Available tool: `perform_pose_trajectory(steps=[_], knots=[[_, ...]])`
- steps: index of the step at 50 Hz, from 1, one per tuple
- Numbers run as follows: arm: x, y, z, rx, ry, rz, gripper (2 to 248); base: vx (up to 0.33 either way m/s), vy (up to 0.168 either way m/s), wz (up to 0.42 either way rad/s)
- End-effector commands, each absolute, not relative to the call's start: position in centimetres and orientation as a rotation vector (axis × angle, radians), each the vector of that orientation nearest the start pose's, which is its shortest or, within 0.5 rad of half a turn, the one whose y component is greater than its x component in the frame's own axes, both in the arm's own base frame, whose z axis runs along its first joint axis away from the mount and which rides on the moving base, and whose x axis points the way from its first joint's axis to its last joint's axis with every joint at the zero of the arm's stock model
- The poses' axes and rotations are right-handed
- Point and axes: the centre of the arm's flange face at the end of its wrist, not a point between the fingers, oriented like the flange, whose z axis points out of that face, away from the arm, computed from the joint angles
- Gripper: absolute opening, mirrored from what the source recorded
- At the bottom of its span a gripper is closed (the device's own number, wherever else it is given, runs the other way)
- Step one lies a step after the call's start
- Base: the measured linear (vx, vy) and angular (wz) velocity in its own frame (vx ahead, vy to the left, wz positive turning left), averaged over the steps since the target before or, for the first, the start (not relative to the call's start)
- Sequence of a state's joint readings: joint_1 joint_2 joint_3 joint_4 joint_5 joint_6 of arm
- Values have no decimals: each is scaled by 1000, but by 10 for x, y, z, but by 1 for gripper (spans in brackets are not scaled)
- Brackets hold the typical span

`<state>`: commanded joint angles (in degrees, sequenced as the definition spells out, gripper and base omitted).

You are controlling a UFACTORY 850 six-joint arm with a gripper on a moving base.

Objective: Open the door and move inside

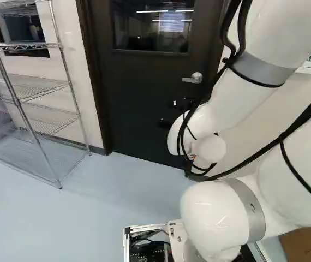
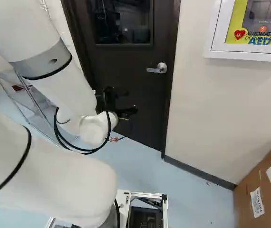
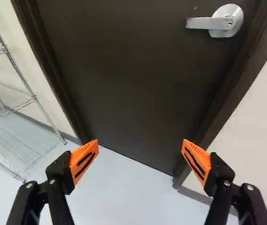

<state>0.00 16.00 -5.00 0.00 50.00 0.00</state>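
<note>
Item one was my black two-fingered pincer [image 2: 129, 102], released, its ribbed orange pads [image 3: 83, 159] standing wide apart. Item two was a dark brown rectangular door [image 3: 124, 79] with an inset window [image 1: 151, 30], closed in its frame ahead of my pincer, its silver metal lever handle [image 3: 225, 21] mounted near the door's right edge in the right base view, apart from my pads. Item three was a silver wire shelving rack [image 1: 18, 102], at the left of the left base view.

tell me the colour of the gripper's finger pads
Orange, with black slanted marks; the pads show best in the wrist view.
</note>
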Motion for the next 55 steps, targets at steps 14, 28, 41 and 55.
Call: perform_pose_trajectory(steps=[14, 28, 41, 55], knots=[[270, 0, 366, -2558, 0, -1824, 247, 93, 29, -289], [270, 0, 366, -2558, 0, -1824, 247, 94, 27, -292], [270, 0, 366, -2558, 0, -1824, 247, 110, 81, -119], [270, 0, 366, -2558, 0, -1824, 247, 89, 80, -21]])
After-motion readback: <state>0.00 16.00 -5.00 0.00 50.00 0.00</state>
